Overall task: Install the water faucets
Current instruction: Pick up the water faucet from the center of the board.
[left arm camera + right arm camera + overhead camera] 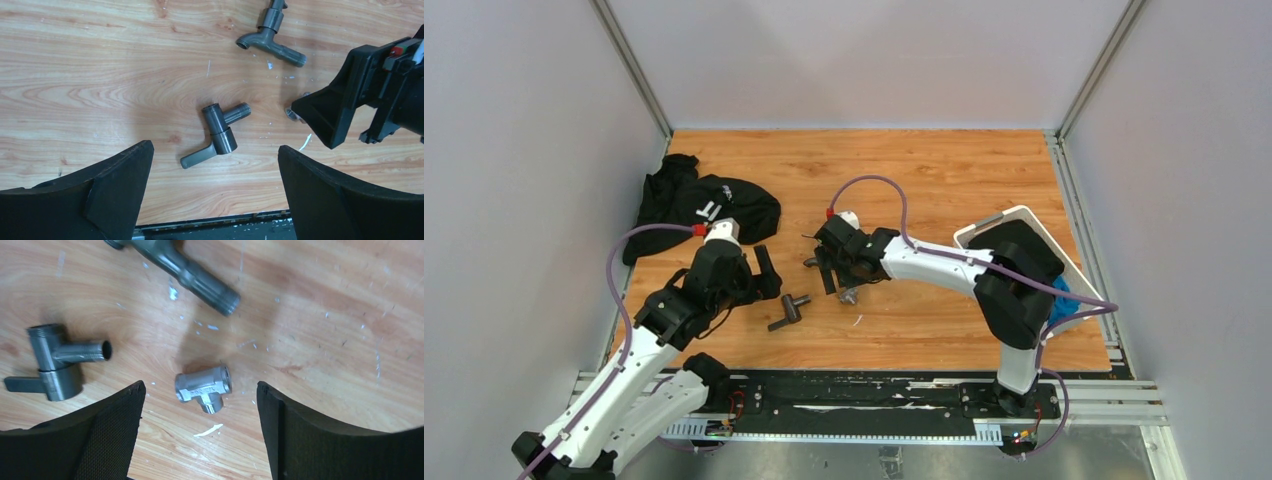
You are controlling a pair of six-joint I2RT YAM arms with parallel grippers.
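Three water faucet pieces lie loose on the wooden table. A dark-grey tap with a lever handle point(790, 310) point(219, 132) point(52, 365) rests just beyond my left gripper point(769, 278) point(214, 147), which is wide open and holds nothing. A longer spout piece point(812, 262) point(270, 37) point(185, 270) lies farther back. A small silvery tee fitting point(848, 296) point(202, 386) sits on the table between the tips of my right gripper point(836, 280) point(200, 385), whose fingers stand open on either side without touching it.
A black cloth garment point(694, 205) is heaped at the back left. A white basket point(1024, 215) with something blue point(1064, 300) stands at the right edge, under my right arm. White flecks litter the wood. My right gripper point(360, 100) is close to the left one.
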